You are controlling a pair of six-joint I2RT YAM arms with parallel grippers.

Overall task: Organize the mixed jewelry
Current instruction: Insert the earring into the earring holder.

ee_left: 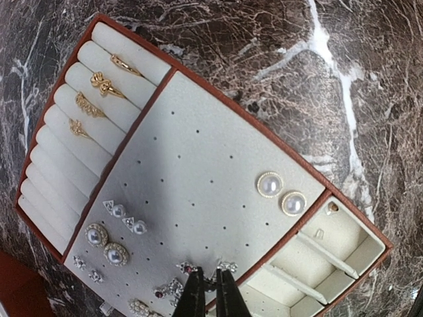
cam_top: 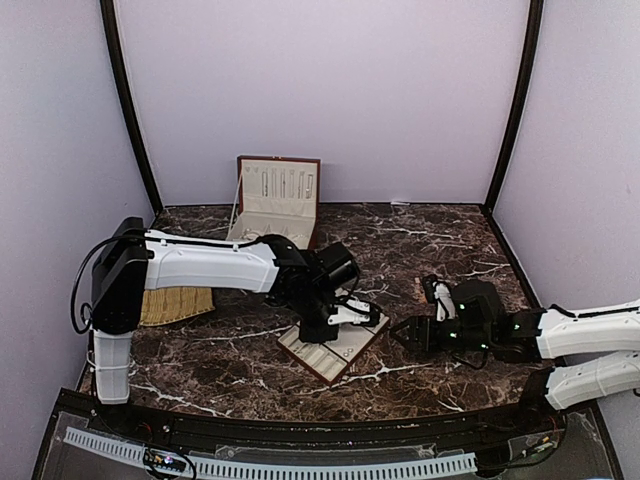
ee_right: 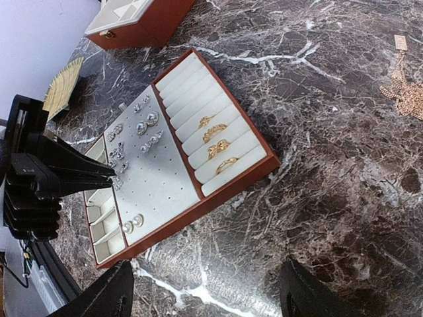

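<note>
The cream slotted tray (ee_left: 198, 165) with a brown rim lies on the marble and holds the mixed jewelry. Several gold rings (ee_left: 99, 82) sit in its ring slots. Several pairs of pearl studs (ee_left: 281, 193) and several small crystal studs (ee_left: 122, 218) are pinned in the flat pad. My left gripper (ee_left: 210, 281) is shut, its tips down on the pad between two tiny silvery studs (ee_left: 228, 266); whether one is pinched is hidden. My right gripper (ee_right: 208, 297) is open over bare marble just right of the tray (cam_top: 330, 350), holding nothing.
A red-brown box (cam_top: 278, 195) stands open at the back by the wall. The woven straw mat (cam_top: 175, 305) lies at the left under my left arm. A gold chain (ee_right: 403, 92) lies on the marble to the right of the tray.
</note>
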